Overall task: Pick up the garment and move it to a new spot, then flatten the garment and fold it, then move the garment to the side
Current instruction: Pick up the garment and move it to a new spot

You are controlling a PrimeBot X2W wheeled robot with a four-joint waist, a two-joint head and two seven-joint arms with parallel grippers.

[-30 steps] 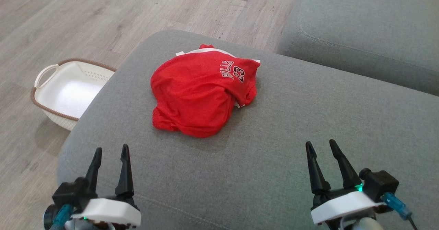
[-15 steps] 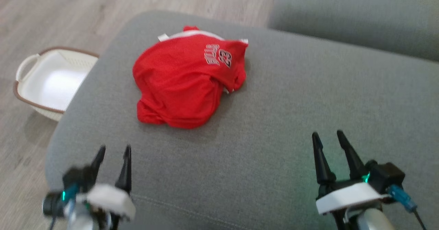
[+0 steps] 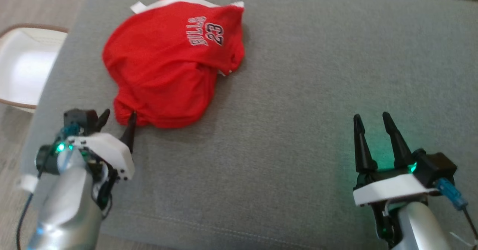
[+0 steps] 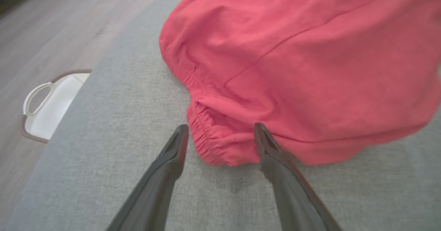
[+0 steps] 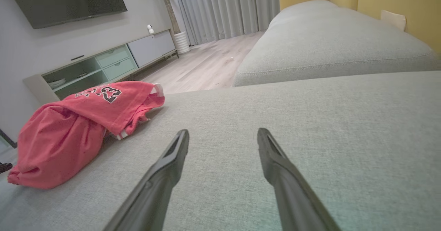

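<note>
The garment (image 3: pixel 168 63) is a crumpled red jersey with white trim and the number 23, heaped on the grey sofa cushion (image 3: pixel 298 93). My left gripper (image 3: pixel 117 116) is open right at the heap's near left corner. In the left wrist view the gathered red hem (image 4: pixel 213 148) lies between the two spread fingers of my left gripper (image 4: pixel 220 131). My right gripper (image 3: pixel 371 117) stands open over bare cushion, well to the right of the garment. In the right wrist view the garment (image 5: pixel 69 131) is off to the left of my right gripper (image 5: pixel 223 134).
A white basket with a brown rim (image 3: pixel 22 67) sits on the wood floor left of the cushion. A second grey cushion (image 5: pixel 327 44) lies beyond the right gripper, with a TV cabinet (image 5: pixel 103 65) and curtains across the room.
The head camera has tilted down, so the scene has shifted up and left. My left gripper has moved forward to the garment's near corner. The right gripper has moved too, and is lower.
</note>
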